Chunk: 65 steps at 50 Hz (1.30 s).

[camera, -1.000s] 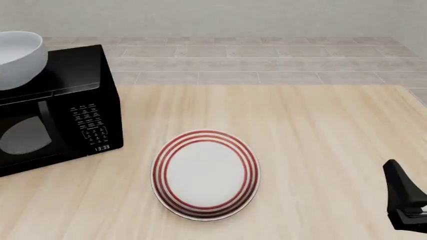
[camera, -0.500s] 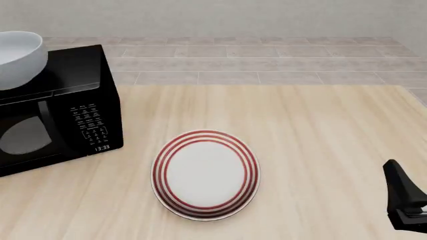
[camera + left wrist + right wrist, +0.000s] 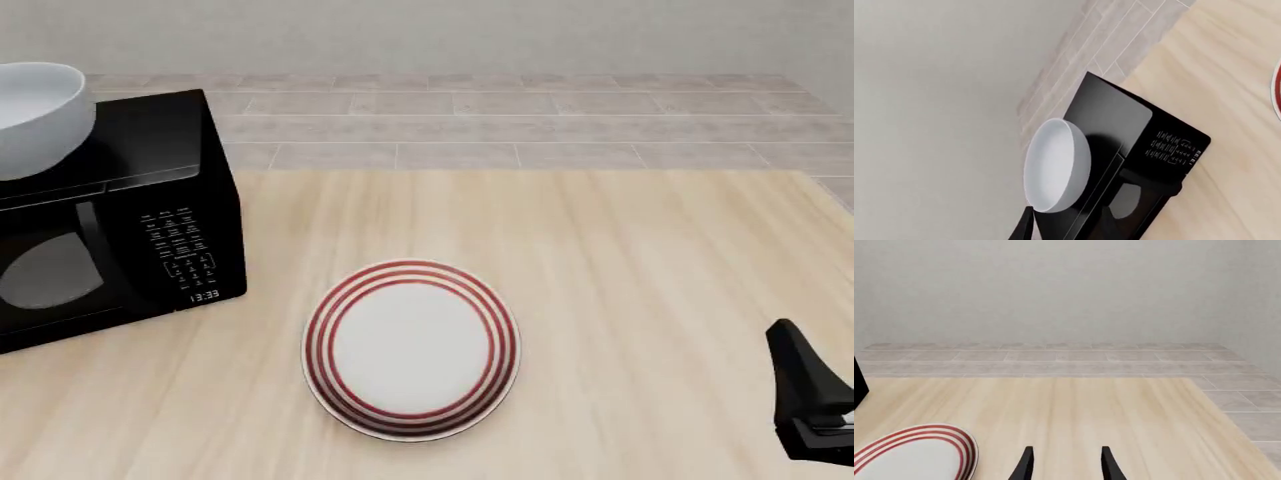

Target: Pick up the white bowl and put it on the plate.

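The white bowl (image 3: pixel 40 115) stands upright on top of a black microwave (image 3: pixel 134 220) at the far left, partly cut off by the front view's edge. It also shows in the left wrist view (image 3: pixel 1057 165), just beyond my left gripper (image 3: pixel 1064 231), whose fingers are apart and empty. The left gripper is out of the front view. The red-ringed plate (image 3: pixel 411 348) lies flat on the table's middle front. My right gripper (image 3: pixel 807 400) is low at the front right, well right of the plate. In the right wrist view it (image 3: pixel 1066 465) is open and empty, with the plate (image 3: pixel 917 452) off to one side.
The microwave (image 3: pixel 1134 145) has a glass door and a keypad, and takes up the table's left side. The light wooden table (image 3: pixel 641 260) ends at a tiled floor (image 3: pixel 534 120) at the back and right, with a grey wall behind.
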### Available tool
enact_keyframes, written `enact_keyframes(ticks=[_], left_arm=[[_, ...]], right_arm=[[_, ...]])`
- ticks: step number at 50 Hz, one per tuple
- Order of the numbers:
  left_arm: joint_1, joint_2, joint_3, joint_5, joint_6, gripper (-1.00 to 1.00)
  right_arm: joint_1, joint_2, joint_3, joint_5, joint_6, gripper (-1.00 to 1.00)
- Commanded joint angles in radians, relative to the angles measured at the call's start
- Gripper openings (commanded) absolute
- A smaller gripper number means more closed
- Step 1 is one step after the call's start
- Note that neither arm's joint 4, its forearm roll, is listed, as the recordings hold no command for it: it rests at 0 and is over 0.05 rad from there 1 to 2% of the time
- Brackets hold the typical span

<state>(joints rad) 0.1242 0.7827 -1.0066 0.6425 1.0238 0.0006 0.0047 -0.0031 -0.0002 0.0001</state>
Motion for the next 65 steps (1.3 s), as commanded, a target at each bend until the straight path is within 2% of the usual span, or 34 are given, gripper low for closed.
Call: enact_keyframes(ticks=[1, 21, 49, 65], left_arm=[[0.024, 0.054, 0.028, -0.069, -0.005, 1.00], [0.057, 0.103, 0.035, -0.120, 0.002, 1.00], [0.085, 0.209, 0.097, -0.275, 0.019, 1.00], [0.096, 0.280, 0.099, -0.338, 0.022, 1.00]], right_arm=[[0.000, 0.000, 0.000, 0.000, 0.000, 1.00], [0.000, 0.000, 0.000, 0.000, 0.000, 1.00], [0.000, 0.000, 0.000, 0.000, 0.000, 1.00], [0.000, 0.000, 0.000, 0.000, 0.000, 1.00]])
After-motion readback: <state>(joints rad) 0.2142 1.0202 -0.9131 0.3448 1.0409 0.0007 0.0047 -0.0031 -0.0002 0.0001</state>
